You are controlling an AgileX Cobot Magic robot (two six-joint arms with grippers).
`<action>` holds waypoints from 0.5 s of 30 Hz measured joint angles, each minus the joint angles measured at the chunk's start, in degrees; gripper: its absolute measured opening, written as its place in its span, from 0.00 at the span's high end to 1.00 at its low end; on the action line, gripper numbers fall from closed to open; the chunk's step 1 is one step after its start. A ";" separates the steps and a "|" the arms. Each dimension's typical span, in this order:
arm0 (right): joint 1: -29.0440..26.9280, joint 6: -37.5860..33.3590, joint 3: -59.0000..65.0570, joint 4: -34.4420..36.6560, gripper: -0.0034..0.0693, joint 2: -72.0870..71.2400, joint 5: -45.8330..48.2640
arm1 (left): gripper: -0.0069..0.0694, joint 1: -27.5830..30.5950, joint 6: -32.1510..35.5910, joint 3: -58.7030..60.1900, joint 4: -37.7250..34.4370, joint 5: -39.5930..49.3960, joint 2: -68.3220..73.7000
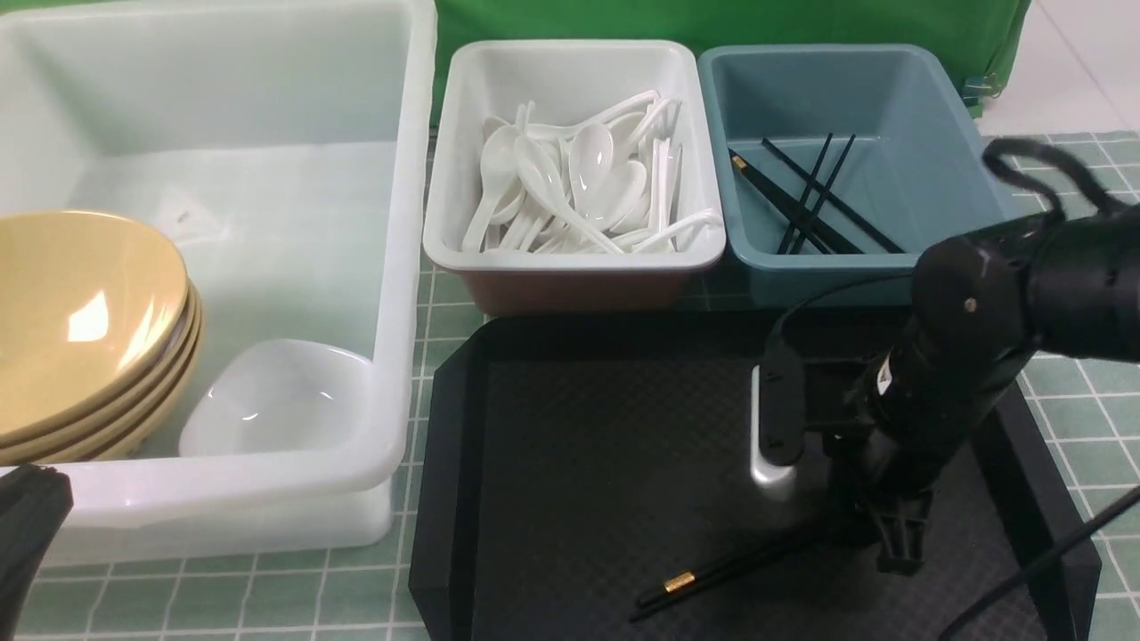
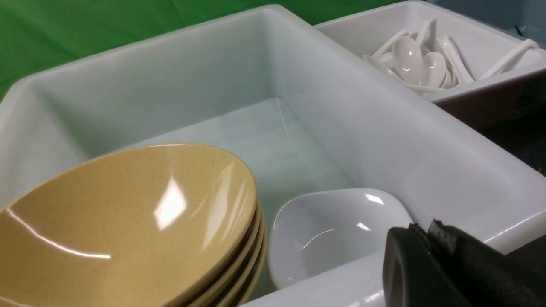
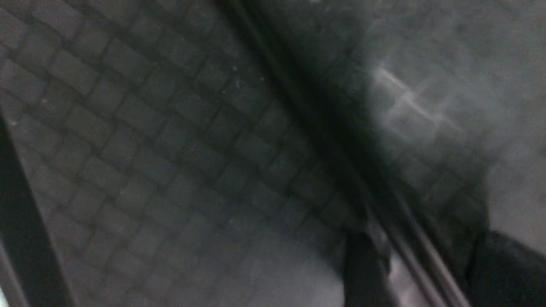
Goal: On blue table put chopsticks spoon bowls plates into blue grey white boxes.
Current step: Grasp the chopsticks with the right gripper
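Chopsticks [image 1: 712,570] lie on the black tray [image 1: 570,481], seemingly between tool [image 3: 420,247] fingers.

Front view: evenly and brightly lit, with a sharp white glare patch thrown back by the stacked tan bowls [image 1: 80,294].
White spoons [image 1: 588,169]: dotted with small highlights.
Left wrist view: crisply rendered, with streaked reflections on the bowls and small glints on the white dish [image 2: 337,234].
Right wrist view: dim and grainy; the chopsticks [image 3: 315,102] are blurred, and a hazy, pale sheen is cast across the black tray [image 3: 128,170].
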 joint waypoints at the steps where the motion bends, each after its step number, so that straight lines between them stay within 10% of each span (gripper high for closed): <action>1: 0.00 0.00 -0.21 0.00 0.49 0.26 0.07 | 0.90 0.00 0.00 0.00 0.00 0.00 0.00; 7: -0.08 -0.31 -1.63 1.10 0.77 1.17 0.76 | 0.90 0.00 0.00 0.00 -0.17 -0.13 0.00; 15: -0.13 3.75 -6.92 10.91 0.76 3.33 5.31 | 0.90 0.00 0.00 0.00 -0.17 -0.13 0.00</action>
